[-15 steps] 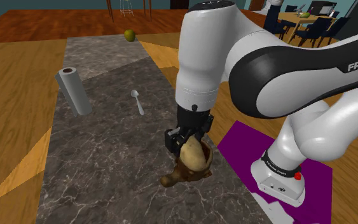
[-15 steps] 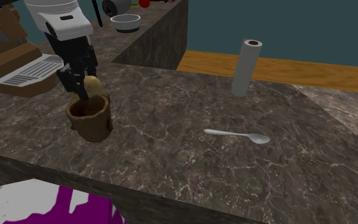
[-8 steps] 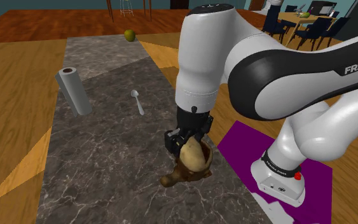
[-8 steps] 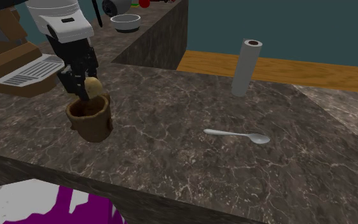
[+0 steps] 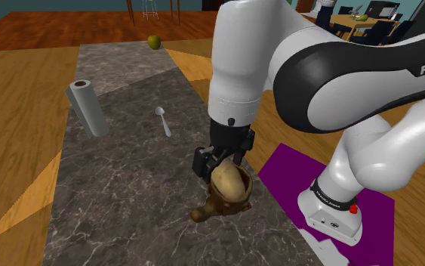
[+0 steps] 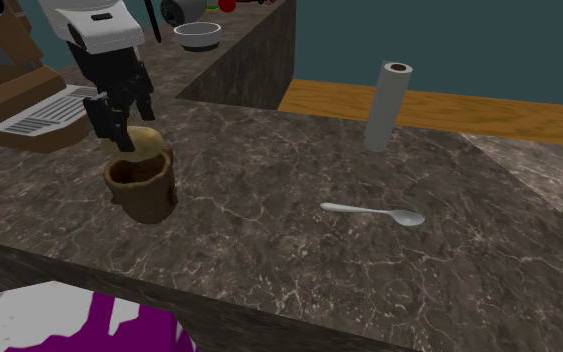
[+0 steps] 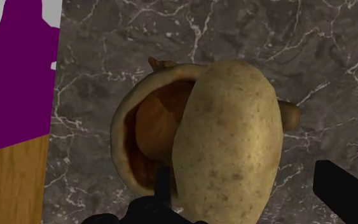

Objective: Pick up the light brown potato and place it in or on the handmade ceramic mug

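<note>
The gripper (image 5: 221, 159) is seen just above the mug (image 5: 220, 204), near the edge of the dark marbled counter (image 5: 127, 189) that faces the stand. In the wrist view its fingers (image 7: 344, 191) are set wide apart: a clear gap is left between one finger and the potato (image 7: 228, 146), while the other is seen right at the potato's opposite flank, where contact cannot be judged. The potato is therefore not clasped. It is laid lengthwise across the top of the brown mug, over the rim and toward one side, so that part of the orange-brown interior is left uncovered. In the second exterior view the potato's top is seen directly under the fingertips. The mug is stood upright on the counter, and a stubby handle is seen on the side turned away from the stand. A pale spoon (image 5: 163, 121) is laid flat on the counter well apart from the mug, and a grey roll (image 5: 88, 107) is stood upright farther off, toward the shoulder view's left. A small green fruit (image 5: 154, 41) is seen at the counter's far end. A purple mat (image 5: 294, 170) is spread on the floor beside the counter, under the stand.
</note>
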Tool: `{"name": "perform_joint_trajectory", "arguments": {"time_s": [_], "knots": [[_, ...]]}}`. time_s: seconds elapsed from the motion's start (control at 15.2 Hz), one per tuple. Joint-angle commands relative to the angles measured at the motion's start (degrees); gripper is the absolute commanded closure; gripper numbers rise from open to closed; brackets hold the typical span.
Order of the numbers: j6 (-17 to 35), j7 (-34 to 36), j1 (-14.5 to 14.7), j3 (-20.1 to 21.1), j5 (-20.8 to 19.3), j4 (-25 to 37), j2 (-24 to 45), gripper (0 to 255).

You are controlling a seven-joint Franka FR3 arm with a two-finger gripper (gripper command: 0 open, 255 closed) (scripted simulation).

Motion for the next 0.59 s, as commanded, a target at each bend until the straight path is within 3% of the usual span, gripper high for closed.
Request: {"name": "perform_joint_trajectory", "arguments": {"time_s": [0.0,0.53], "knots": [[-3.77,0.09,-0.1,-0.92,-0.47,2.72,-0.98,0],[-5.34,0.13,-0.19,-1.31,-0.71,4.01,-1.25,0]]}}
